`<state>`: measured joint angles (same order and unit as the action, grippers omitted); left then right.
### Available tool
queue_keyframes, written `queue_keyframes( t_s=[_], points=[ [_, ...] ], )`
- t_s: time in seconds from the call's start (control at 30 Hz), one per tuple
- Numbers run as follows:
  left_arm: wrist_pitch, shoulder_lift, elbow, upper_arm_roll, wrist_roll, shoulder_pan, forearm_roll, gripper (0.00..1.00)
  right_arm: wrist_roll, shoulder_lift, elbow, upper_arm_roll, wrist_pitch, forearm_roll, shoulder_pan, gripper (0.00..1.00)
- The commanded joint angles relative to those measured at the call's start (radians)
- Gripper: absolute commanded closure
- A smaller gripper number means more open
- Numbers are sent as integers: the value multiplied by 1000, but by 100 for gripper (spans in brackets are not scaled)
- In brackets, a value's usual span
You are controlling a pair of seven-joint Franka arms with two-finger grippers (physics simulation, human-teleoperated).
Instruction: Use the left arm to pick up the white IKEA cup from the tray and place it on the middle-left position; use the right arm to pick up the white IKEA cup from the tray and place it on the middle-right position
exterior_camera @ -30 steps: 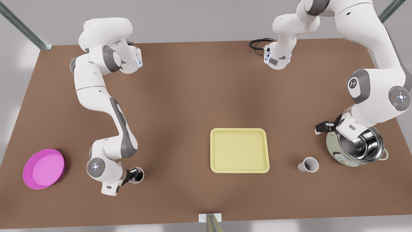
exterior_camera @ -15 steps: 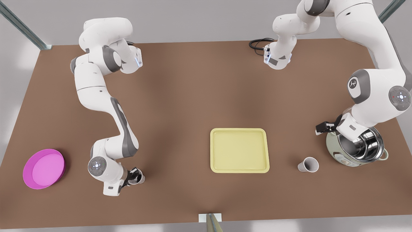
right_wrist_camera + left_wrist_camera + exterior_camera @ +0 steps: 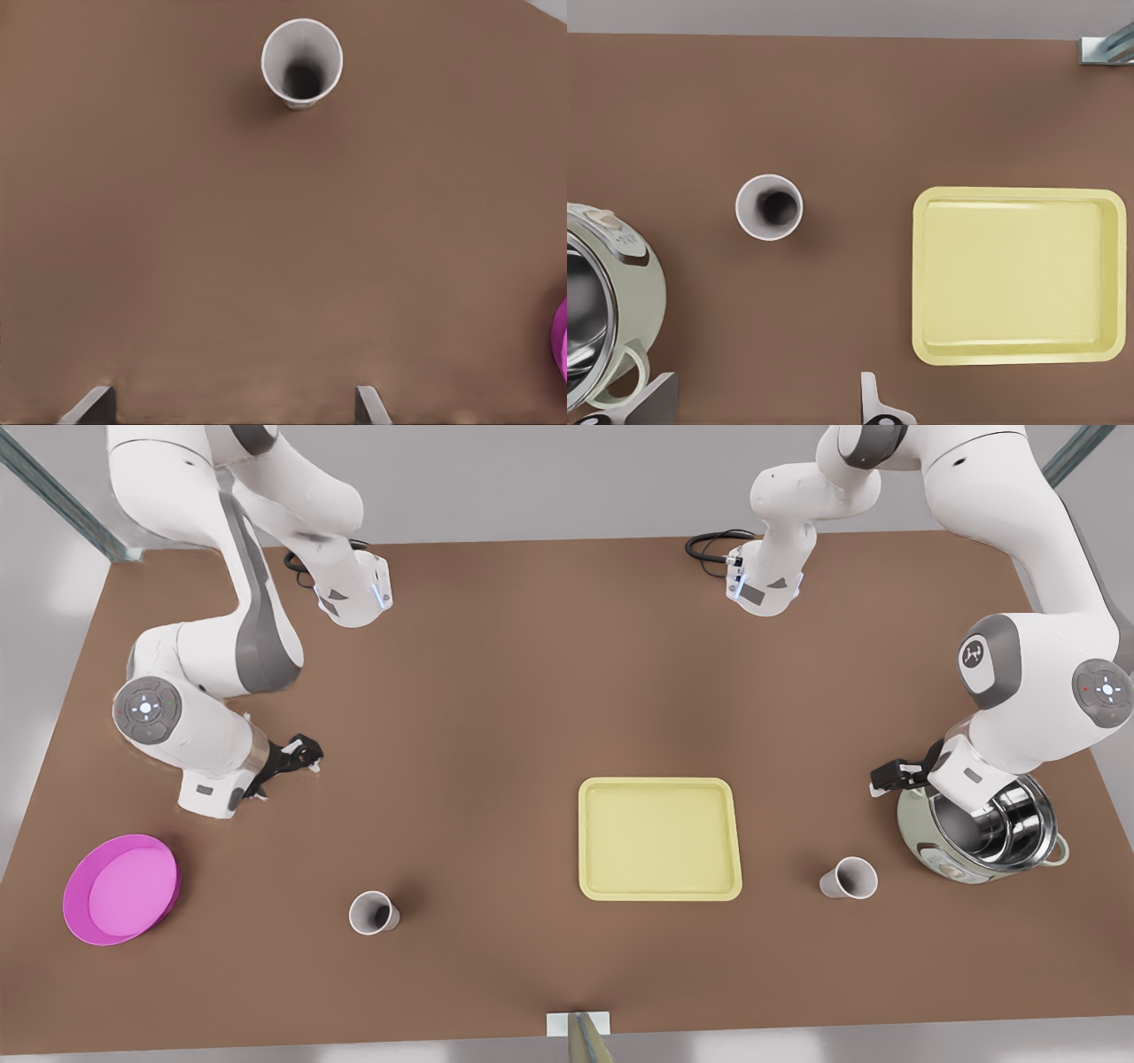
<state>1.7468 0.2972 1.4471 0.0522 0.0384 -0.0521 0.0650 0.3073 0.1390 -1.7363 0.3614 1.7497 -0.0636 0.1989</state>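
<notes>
The pale yellow tray (image 3: 660,839) lies near the table's front middle and appears in the left wrist view too (image 3: 1019,274). One white cup (image 3: 849,878) (image 3: 769,206) stands upright on bare table between the tray and a pot. Behind it, next to the pot, hovers my left gripper (image 3: 889,776) (image 3: 766,409), open and apart from the cup. A second white cup (image 3: 372,912) (image 3: 301,62) stands upright on the table at the front view's left. My right gripper (image 3: 301,755) (image 3: 230,409) hangs open well behind that cup.
A steel-lined pale green pot (image 3: 983,833) (image 3: 602,301) sits at the front view's right, under the left arm's wrist. A round magenta plate (image 3: 121,887) (image 3: 560,341) lies at the front view's far left. A black cable (image 3: 709,545) coils at the back.
My right gripper has let go of the cup at the front view's left and pulled back toward the table's far left. That cup now stands alone. The left arm has not moved.
</notes>
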Motion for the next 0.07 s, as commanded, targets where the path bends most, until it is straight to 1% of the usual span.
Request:
queue_keyframes(
  t_s=[0.0, 0.03],
  points=[
    [0, -1, -1, 1, -3, 0, 1, 0, -338, -85, -121, 2, 134, 48, 7, 0],
    [-1, -1, -1, 0, -3, 1, 2, 0, -346, -94, -121, 14, 114, 74, 4, 0]
  ],
)
